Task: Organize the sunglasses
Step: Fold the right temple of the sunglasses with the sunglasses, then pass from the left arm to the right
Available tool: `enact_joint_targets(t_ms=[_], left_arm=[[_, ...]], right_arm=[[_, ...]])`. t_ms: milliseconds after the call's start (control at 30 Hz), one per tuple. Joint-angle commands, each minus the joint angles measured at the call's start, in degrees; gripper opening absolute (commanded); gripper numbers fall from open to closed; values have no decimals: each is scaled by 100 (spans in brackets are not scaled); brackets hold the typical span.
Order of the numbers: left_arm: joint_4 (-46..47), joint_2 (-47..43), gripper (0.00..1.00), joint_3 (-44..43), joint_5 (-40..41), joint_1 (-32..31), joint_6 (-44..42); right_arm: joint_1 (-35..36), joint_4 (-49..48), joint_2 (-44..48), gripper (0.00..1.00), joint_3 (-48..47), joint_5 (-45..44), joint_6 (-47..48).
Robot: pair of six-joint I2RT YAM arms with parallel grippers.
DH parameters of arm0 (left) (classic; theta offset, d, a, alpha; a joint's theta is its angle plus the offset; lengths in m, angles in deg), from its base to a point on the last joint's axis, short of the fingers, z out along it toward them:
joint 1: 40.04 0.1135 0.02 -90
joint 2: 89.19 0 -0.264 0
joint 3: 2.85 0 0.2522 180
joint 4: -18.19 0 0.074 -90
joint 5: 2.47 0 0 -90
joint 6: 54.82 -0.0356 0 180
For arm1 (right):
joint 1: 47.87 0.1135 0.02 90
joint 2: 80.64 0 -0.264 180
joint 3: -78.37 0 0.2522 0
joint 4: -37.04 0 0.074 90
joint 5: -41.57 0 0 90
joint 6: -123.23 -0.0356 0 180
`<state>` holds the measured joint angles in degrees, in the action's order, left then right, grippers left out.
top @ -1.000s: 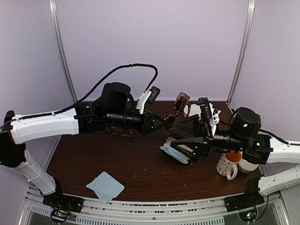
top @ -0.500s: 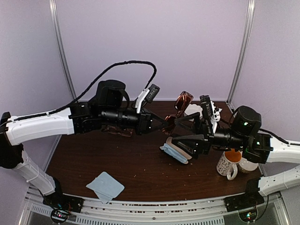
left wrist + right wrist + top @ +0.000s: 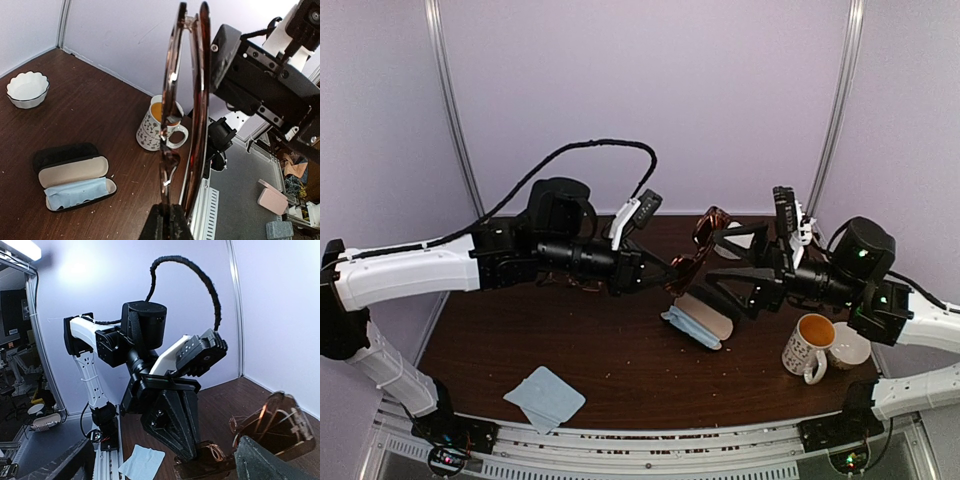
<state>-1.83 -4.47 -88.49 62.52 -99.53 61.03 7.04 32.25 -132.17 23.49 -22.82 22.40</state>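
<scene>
My left gripper (image 3: pixel 676 271) is shut on the reddish-copper sunglasses (image 3: pixel 707 229) and holds them upright in the air above the table's middle. In the left wrist view its jaws (image 3: pixel 168 220) pinch the folded frame (image 3: pixel 186 95) at its lower end. My right gripper (image 3: pixel 722 268) is wide open and empty, level with the glasses and just right of them, its fingers pointing toward them. In the right wrist view (image 3: pixel 172 472) the glasses (image 3: pixel 272 422) hang near its right finger (image 3: pixel 275 460). I cannot make out the dark-framed pair.
An open black case (image 3: pixel 701 320) with cream lining and a blue cloth lies below the grippers; it also shows in the left wrist view (image 3: pixel 75 175). A patterned mug (image 3: pixel 808 346) and a white bowl (image 3: pixel 851 346) stand at the right. A blue cloth (image 3: pixel 545 397) lies front left.
My right gripper has risen off the case area and drawn back to the right, uncovering the mug. My left gripper still holds the copper glasses and has barely moved.
</scene>
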Motion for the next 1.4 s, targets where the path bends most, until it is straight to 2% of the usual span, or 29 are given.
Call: enact_joint_targets(t_ms=[0, 167, 367, 567, 833, 1100, 1367], left_arm=[[333, -339, 0, 120, -169, -204, -151], [289, -546, 0, 514, 240, -204, -229], [-143, -772, 0, 608, 403, -202, -622], [-394, -854, 0, 498, -198, -204, -958], [-1350, -767, 0, 126, -965, -204, -1414], [-1599, -724, 0, 141, -1436, -204, -1429], [-1659, -580, 0, 132, -1554, -230, -1311]], right_arm=[[-236, 581, 408, 100, -156, -347, 274], [-296, 1370, 908, 100, -126, -420, 302], [-350, 2372, 1565, 100, 84, -1011, 211], [-504, 3637, 1779, 100, -243, -812, 365], [-618, 5473, 1526, 86, -1057, -404, 1048], [-626, 5549, 1516, 60, -1076, 80, 958], [-622, 4963, 1280, 49, -1048, 669, 705]])
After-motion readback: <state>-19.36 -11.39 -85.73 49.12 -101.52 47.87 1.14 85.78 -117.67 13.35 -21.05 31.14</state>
